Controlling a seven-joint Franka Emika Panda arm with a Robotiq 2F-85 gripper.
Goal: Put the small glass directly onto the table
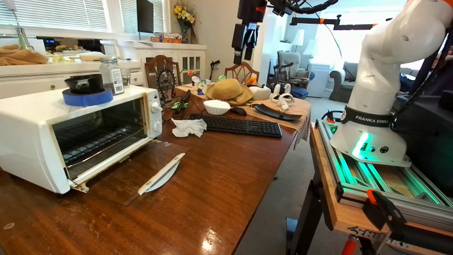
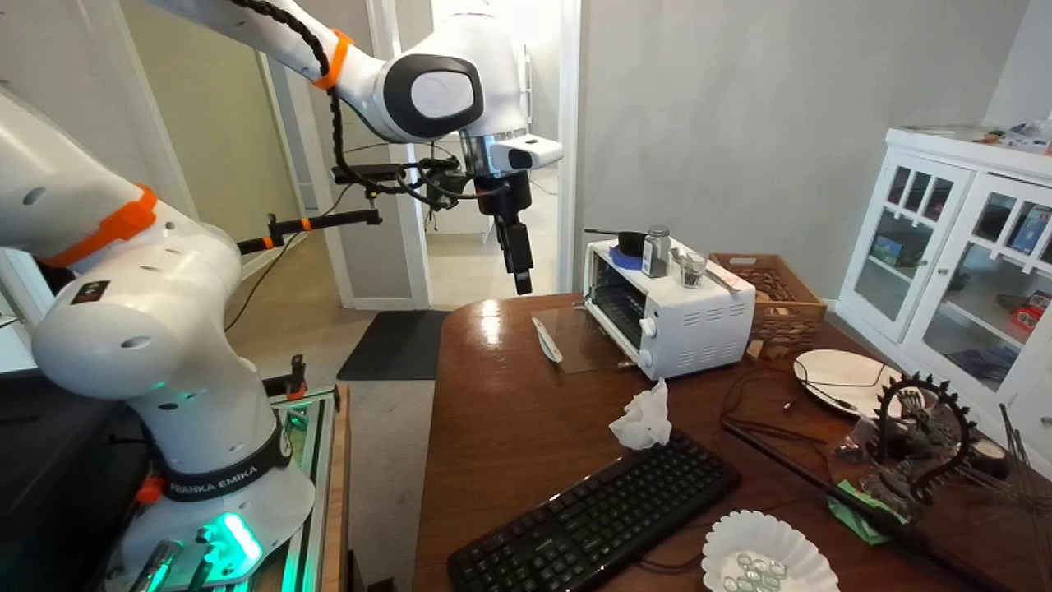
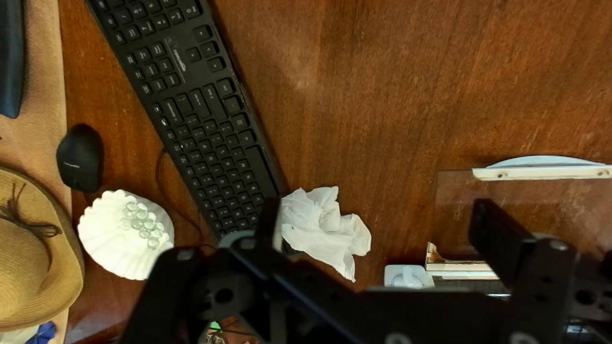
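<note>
Small glass point(image 2: 693, 272) atop toaster oven point(image 2: 699, 339), near jar point(image 2: 657, 253) and black pot point(image 2: 631, 243); hand point(image 3: 377, 212) spread wide.

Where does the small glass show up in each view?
In an exterior view: small glass upper left, on the toaster oven, right of the jar.
In an exterior view: small glass right of centre, right of the jar.
Wrist view: cannot be made out.
Shared landmark: the toaster oven's door handle, in all three.
</note>
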